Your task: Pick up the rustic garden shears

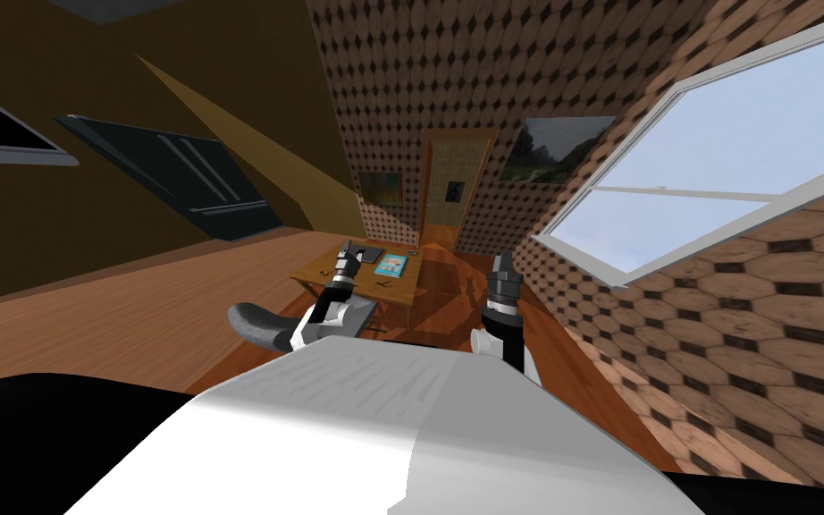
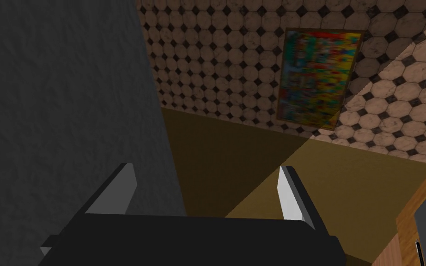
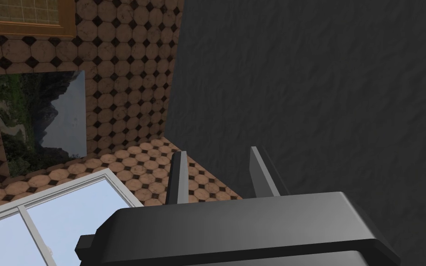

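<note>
Face a small wooden table standing on a wood floor a little way ahead. Find the garden shears lying flat on its top near the front edge, a small dark cross, too small to tell handles from blades. Note a blue book just behind the shears, a dark flat thing beside the book toward the left, and a small round thing near the far right corner. See an open wood-framed doorway past the table and a large window on the right wall. Hold the left gripper raised and pointing up, seen in the head view against the table's left part, near the dark flat thing and apart from the shears, with its fingers spread wide and nothing between them. Hold the right gripper raised as well, seen to the right of the table and well apart from the shears, with a narrower but clear gap between its fingers and nothing gripped. Touch the shears with neither gripper
</note>
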Robot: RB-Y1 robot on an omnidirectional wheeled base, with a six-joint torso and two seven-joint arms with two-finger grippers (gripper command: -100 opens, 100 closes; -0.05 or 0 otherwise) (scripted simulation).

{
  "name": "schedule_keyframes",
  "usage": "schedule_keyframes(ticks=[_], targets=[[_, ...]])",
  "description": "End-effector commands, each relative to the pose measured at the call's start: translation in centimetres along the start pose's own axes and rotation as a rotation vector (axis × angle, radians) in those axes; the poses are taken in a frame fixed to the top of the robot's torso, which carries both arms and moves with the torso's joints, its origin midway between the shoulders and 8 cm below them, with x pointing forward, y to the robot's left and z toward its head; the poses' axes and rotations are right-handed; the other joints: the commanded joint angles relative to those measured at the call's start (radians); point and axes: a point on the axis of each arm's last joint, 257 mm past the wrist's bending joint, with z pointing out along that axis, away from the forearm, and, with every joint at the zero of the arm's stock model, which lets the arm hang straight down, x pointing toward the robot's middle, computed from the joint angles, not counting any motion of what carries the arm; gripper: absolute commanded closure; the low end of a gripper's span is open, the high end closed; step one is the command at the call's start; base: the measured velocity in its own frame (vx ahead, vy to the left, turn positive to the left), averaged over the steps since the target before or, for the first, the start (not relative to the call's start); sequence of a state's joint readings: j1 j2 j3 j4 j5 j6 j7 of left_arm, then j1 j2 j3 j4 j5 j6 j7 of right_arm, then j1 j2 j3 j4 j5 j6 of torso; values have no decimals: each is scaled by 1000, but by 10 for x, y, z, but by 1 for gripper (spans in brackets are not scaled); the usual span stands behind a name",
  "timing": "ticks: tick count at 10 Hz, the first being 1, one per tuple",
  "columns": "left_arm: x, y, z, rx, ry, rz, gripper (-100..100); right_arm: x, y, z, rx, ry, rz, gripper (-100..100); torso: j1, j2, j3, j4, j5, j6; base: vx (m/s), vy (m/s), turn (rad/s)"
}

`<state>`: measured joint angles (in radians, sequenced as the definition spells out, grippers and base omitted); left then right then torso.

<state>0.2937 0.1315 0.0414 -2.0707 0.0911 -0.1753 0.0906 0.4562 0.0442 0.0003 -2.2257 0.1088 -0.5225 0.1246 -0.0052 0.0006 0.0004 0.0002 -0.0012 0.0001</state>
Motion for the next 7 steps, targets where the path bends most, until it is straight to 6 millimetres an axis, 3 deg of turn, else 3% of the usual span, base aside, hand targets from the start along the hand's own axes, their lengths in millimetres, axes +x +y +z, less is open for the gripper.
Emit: schedule_keyframes(ticks=[1,7], targets=[[-4,20,2,-39,-4,10,-100,0,0,0,0,0,0,0,0,0,0,0,0,0,-15,-66,5],[-22,97,20,-223,-11,82,-100,0,0,0,0,0,0,0,2,0,0,0,0,0,-13,-68,-2]])
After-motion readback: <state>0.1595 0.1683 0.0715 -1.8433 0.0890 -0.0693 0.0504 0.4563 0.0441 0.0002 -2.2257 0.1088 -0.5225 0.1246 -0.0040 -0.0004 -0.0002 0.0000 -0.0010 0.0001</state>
